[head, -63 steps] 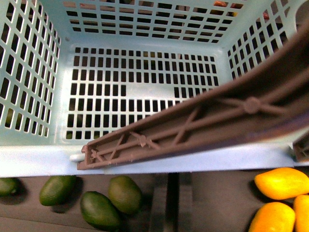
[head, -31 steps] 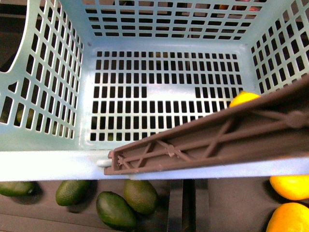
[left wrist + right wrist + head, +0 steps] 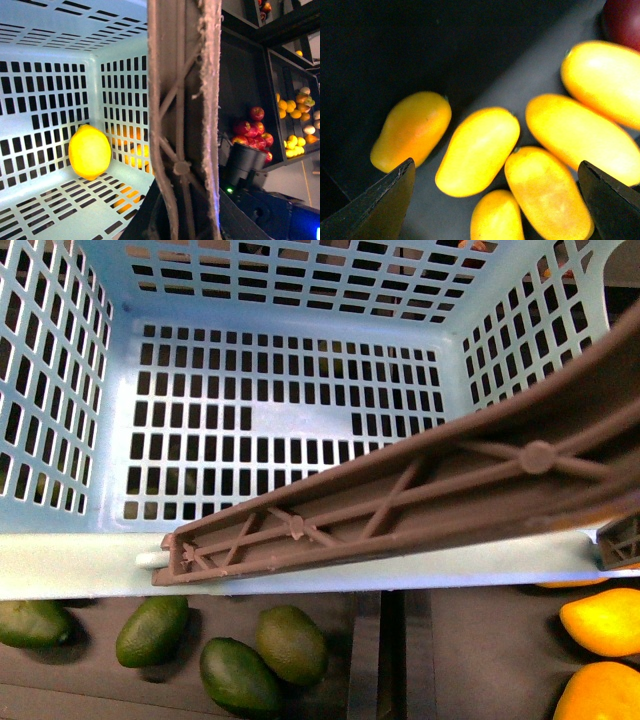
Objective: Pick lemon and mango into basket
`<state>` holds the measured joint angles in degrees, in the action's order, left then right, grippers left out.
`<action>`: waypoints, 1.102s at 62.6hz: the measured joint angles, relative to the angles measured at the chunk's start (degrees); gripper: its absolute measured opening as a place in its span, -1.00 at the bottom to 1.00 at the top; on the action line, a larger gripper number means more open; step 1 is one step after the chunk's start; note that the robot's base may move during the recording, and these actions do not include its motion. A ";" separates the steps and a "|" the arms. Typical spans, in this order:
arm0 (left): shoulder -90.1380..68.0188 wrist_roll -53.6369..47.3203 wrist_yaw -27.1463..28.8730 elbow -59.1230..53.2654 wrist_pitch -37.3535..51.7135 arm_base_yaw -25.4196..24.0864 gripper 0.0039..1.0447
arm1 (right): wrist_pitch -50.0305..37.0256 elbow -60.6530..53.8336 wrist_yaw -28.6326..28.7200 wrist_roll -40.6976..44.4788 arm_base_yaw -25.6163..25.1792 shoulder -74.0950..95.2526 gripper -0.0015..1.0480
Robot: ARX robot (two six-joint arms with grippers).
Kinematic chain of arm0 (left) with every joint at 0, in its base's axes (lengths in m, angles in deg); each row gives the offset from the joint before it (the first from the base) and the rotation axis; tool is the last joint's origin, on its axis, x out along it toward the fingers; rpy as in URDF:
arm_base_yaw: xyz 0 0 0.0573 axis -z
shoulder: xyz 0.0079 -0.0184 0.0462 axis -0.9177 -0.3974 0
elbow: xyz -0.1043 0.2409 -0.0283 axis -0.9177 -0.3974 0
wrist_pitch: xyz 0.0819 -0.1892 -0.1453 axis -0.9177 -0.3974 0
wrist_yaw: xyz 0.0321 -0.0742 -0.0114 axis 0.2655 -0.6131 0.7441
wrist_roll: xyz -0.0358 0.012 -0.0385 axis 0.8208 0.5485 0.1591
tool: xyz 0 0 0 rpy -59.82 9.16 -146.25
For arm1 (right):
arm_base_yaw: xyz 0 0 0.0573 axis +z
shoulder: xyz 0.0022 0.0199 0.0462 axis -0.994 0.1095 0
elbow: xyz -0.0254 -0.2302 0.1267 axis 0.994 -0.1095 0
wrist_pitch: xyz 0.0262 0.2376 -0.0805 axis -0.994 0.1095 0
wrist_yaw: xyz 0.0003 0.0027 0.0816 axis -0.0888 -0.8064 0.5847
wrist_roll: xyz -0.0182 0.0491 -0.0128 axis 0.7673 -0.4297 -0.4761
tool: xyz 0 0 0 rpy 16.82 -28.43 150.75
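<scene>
Right pincer [image 3: 495, 164] spread over 6 mangoes [image 3: 477, 150]; 1 lemon [image 3: 90, 151] in basket [image 3: 45, 30]

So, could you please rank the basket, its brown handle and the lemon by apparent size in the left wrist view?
1. basket
2. handle, enlarged by its nearness to the camera
3. lemon

Four dark green oval fruits [image 3: 152, 630] lie clustered beneath my front camera. Red apples [image 3: 252, 132] are heaped beyond, on shelving.
</scene>
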<state>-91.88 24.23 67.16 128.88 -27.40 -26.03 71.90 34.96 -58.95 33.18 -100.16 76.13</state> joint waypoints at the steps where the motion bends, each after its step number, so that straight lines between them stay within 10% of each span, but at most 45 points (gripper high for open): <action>1: 0.00 0.00 -0.13 0.00 0.00 0.00 -0.89 | -0.26 0.04 0.02 -1.09 0.66 0.94 0.83; 69: 0.00 0.02 0.04 0.00 0.00 0.07 -0.89 | 5.42 24.83 2.51 -19.52 11.41 26.69 0.83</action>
<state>-91.88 24.25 67.21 128.88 -27.40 -25.97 77.32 59.79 -56.44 13.66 -88.75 102.82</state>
